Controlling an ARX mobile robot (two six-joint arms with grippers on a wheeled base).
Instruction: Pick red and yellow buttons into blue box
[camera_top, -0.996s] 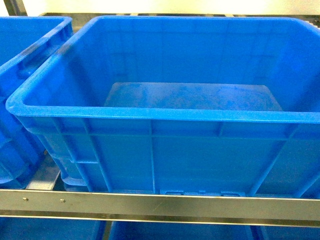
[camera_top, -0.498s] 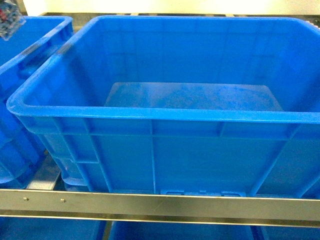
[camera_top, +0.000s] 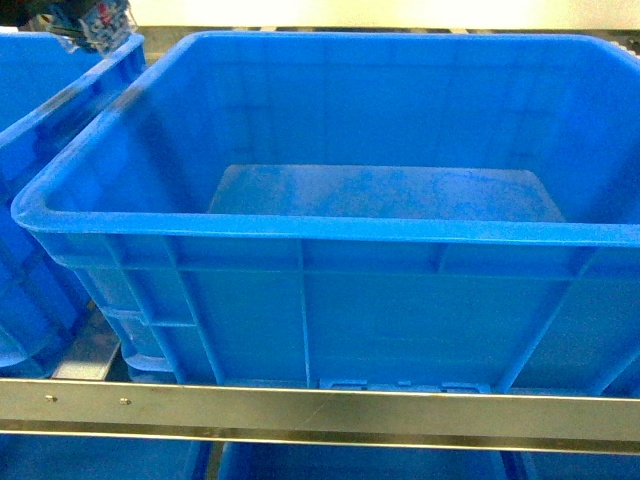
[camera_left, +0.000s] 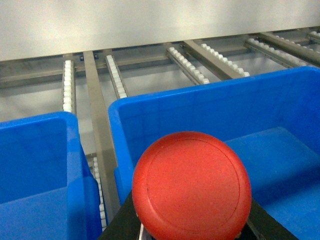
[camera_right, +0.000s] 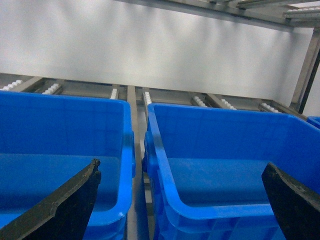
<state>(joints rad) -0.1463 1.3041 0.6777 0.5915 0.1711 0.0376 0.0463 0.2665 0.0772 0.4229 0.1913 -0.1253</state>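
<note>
The red button (camera_left: 192, 187) sits clamped in our left gripper (camera_left: 192, 227), close to the far-left rim of the blue box (camera_top: 330, 228). We should carry it past that rim before releasing; our right gripper (camera_right: 182, 192) hangs spread wide, holding nothing

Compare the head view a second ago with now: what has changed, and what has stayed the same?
The left gripper has come into view at the top left corner, over the neighbouring crate; a second ago it was absent. The left wrist view shows it holding the red button. The blue box and the rail stayed put.
</note>
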